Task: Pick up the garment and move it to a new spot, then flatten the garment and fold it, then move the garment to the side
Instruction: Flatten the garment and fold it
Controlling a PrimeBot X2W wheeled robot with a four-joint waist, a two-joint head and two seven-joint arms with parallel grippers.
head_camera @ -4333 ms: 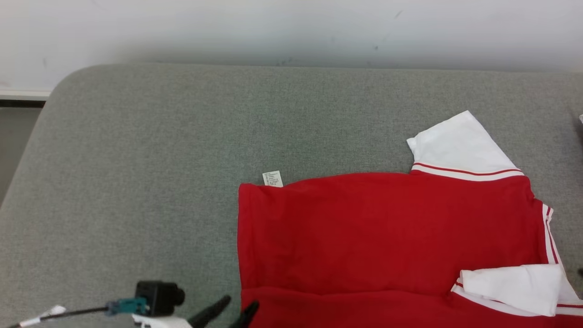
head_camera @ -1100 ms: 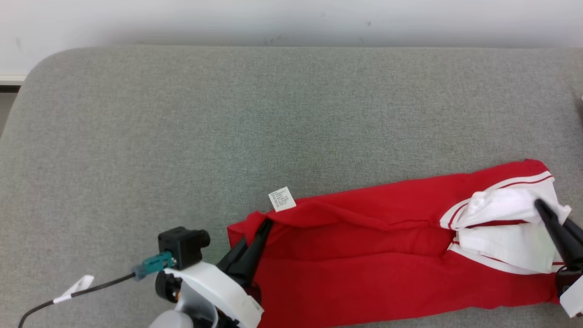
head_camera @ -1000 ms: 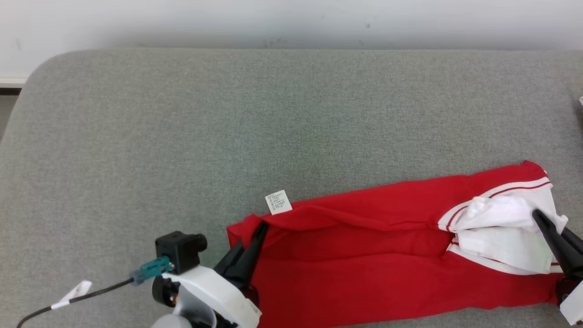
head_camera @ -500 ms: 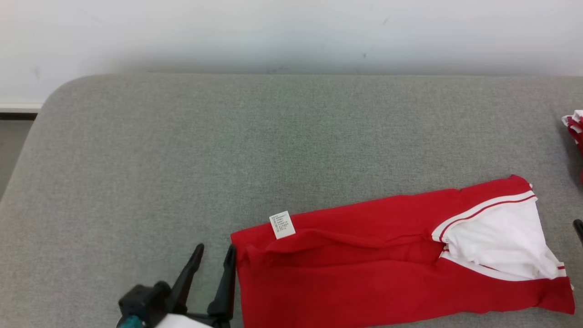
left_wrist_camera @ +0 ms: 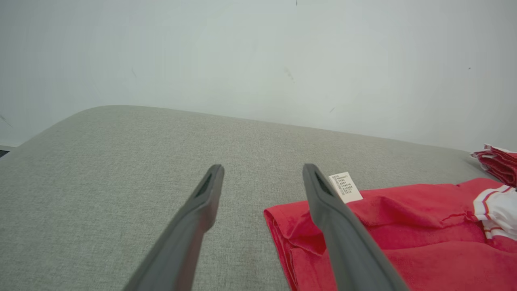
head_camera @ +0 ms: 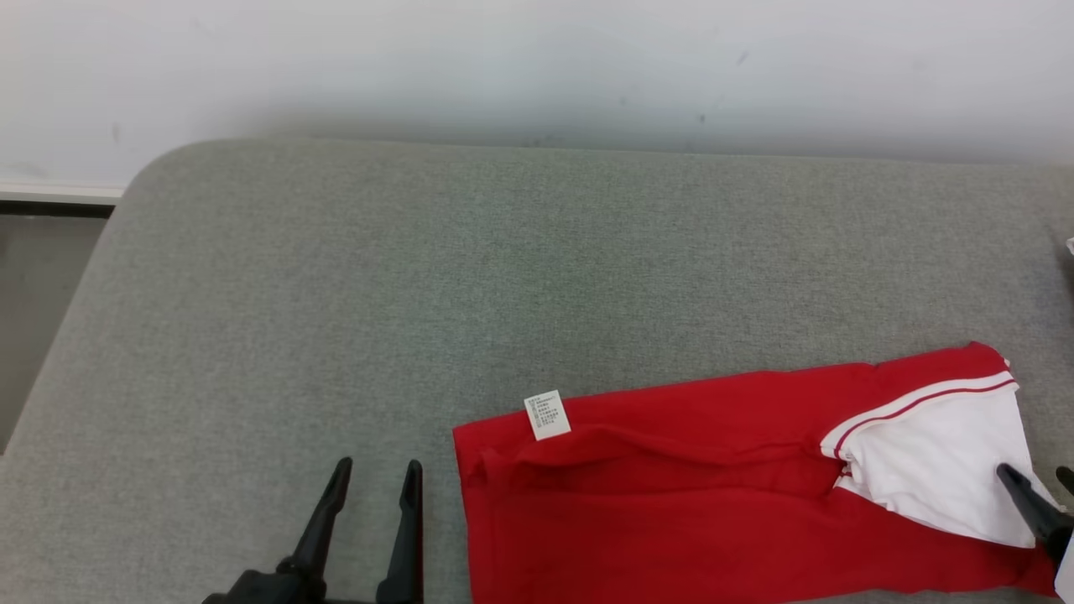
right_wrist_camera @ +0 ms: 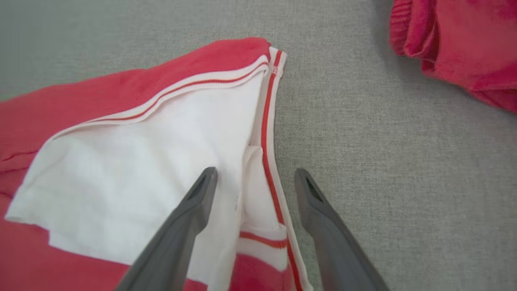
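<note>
The garment (head_camera: 671, 503) is a red shirt with white, red-striped sleeves, folded into a long band on the grey cushion (head_camera: 419, 277) at the lower right of the head view. A white care label (head_camera: 547, 415) sticks up at its left end. My left gripper (head_camera: 376, 471) hovers open above the cushion just left of that end, nothing between its fingers. In the left wrist view the garment (left_wrist_camera: 404, 234) lies right of the left gripper (left_wrist_camera: 262, 169). My right gripper (right_wrist_camera: 254, 173) is open above the white sleeve's (right_wrist_camera: 161, 161) striped edge, and it stands at the garment's right end (head_camera: 1036, 478).
Another red garment (right_wrist_camera: 460, 44) lies bunched on the cushion beyond the sleeve, at the right; it is also at the right edge of the left wrist view (left_wrist_camera: 499, 163). A pale wall (head_camera: 537, 67) runs behind the cushion. The cushion's rounded left corner (head_camera: 143, 180) drops to the floor.
Both grippers have stayed open. The left one drew back to the left of the hem, the right one is above the sleeve, which lies flat. The head camera shifted.
</note>
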